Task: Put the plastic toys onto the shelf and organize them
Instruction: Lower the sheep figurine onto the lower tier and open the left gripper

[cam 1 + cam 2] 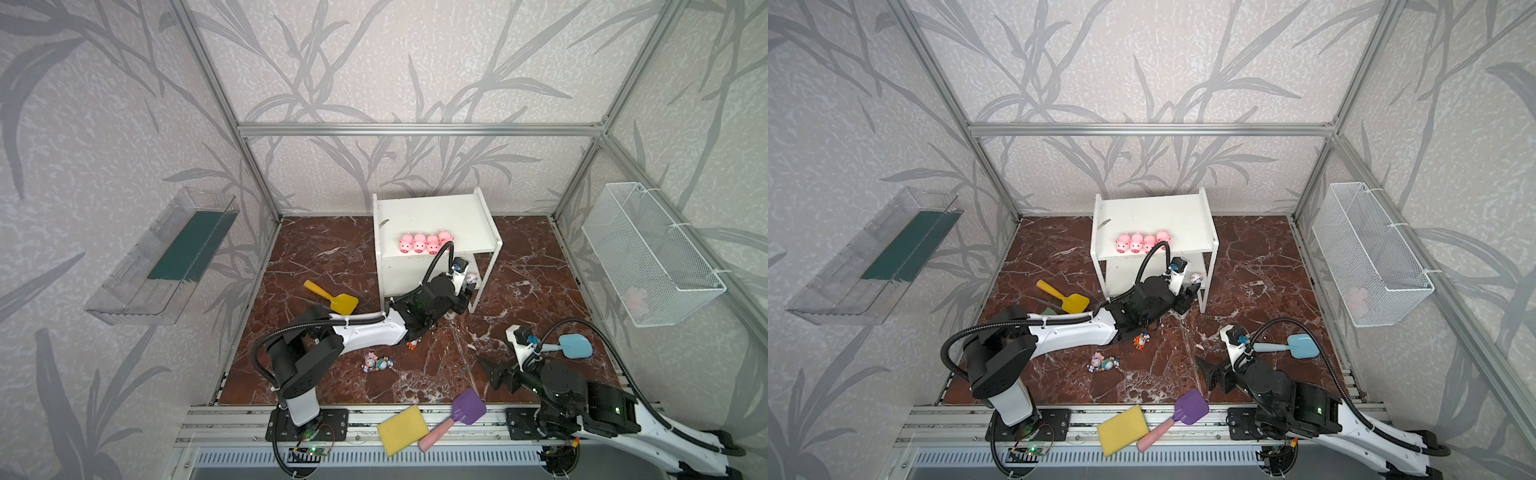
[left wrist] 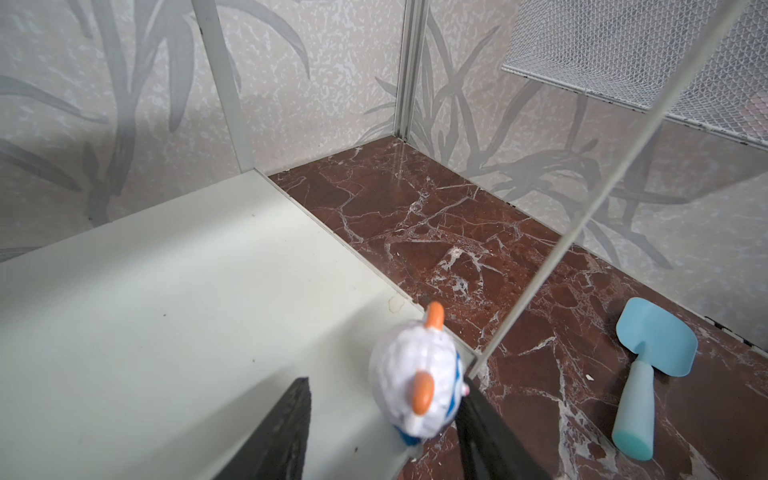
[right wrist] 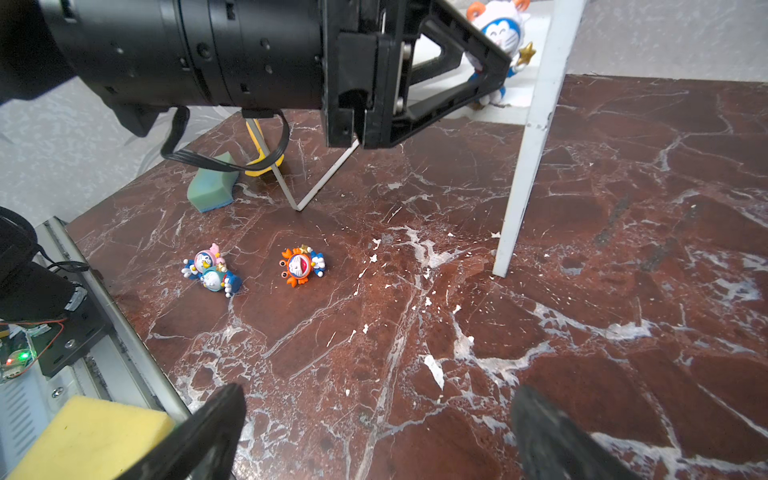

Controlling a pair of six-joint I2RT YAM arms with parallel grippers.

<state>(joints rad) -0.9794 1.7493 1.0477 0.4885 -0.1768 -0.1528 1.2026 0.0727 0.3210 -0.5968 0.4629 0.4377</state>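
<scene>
Both top views showed four pigs point(image 1: 424, 243) in a row at the front edge of the upper board of the shelf point(image 1: 436, 212). The left arm's cable point(image 1: 441, 247) arched close by the end pig, so a careless lift of that arm could, I judged, sweep a pig off. The left claw point(image 1: 466, 294) reached in at the lower tier, beside the white-blue figurine point(image 1: 1196, 277). In the left wrist view this claw was parted and gripped nothing. The figurine stood upright at the very corner of the lower board point(image 2: 166, 311), against one finger point(image 2: 490, 436) and clear of the other. A skewed withdrawal might therefore drag or tip it over the edge onto the worktop point(image 2: 415, 216). In the right wrist view the right claw point(image 3: 378, 415) hung wide and empty above the worktop. The orange figurine point(image 3: 301, 266) lay alone there, whereas the pink and teal figurines point(image 3: 212, 270) lay touching. A single grasp might catch both or flick one away.
</scene>
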